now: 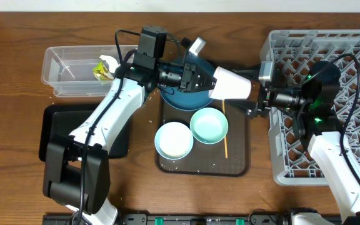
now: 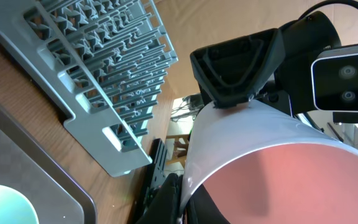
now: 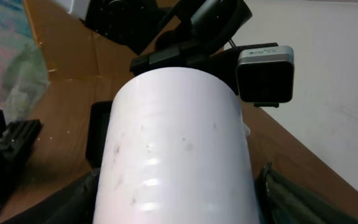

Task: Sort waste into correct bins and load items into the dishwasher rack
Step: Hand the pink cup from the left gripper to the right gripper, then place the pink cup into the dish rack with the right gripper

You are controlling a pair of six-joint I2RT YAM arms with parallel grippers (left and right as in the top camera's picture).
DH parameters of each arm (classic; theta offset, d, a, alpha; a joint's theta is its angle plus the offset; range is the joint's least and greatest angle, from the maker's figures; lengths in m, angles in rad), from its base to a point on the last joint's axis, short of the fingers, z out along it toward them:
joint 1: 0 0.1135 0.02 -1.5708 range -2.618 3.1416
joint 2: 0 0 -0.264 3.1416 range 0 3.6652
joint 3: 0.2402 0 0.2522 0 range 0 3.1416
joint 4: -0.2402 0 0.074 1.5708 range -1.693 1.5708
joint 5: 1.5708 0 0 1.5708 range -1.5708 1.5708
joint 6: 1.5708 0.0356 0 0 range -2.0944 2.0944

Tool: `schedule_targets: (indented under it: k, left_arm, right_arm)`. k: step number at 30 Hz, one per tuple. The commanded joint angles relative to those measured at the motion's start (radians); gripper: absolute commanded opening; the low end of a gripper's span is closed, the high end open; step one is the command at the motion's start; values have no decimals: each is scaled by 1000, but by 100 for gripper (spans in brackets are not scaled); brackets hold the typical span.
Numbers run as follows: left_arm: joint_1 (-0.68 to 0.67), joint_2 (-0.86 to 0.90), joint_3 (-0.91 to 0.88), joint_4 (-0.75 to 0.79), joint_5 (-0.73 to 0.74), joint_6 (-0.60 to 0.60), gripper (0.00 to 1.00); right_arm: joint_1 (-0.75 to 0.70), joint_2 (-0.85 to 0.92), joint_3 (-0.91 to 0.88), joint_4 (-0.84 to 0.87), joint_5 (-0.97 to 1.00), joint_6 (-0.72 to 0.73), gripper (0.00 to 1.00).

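Note:
The small pinkish-white cup (image 1: 232,83) hangs on its side above the dark blue plate (image 1: 186,99), between both grippers. My left gripper (image 1: 210,81) is shut on the cup's rim, one finger inside and one outside, as the left wrist view (image 2: 182,200) shows. My right gripper (image 1: 255,99) comes from the dishwasher rack (image 1: 349,37) side. Its fingers sit close against both sides of the cup's base end (image 3: 179,205). The mint-green bowl (image 1: 209,125), pale bowl (image 1: 174,140) and chopstick (image 1: 224,134) lie on the brown tray (image 1: 236,167).
The clear tub (image 1: 67,74) at the back left holds the yellow-green wrapper (image 1: 103,69). The black tray (image 1: 55,134) lies in front of it, under my left arm. The rack's near corner (image 2: 104,134) stands just right of the brown tray.

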Motion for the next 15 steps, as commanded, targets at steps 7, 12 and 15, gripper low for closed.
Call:
schedule_targets:
  k: [7, 12, 15]
  left_arm:
    - [-5, 2, 2, 6, 22, -1, 12]
    - [-5, 2, 2, 9, -28, 25, 37]
    - [-5, 2, 2, -18, -136, 63, 47]
  right_arm:
    - [7, 13, 15, -23, 13, 2, 68]
    - [7, 13, 15, -87, 22, 3, 61]
    - [7, 13, 15, -162, 104, 7, 50]
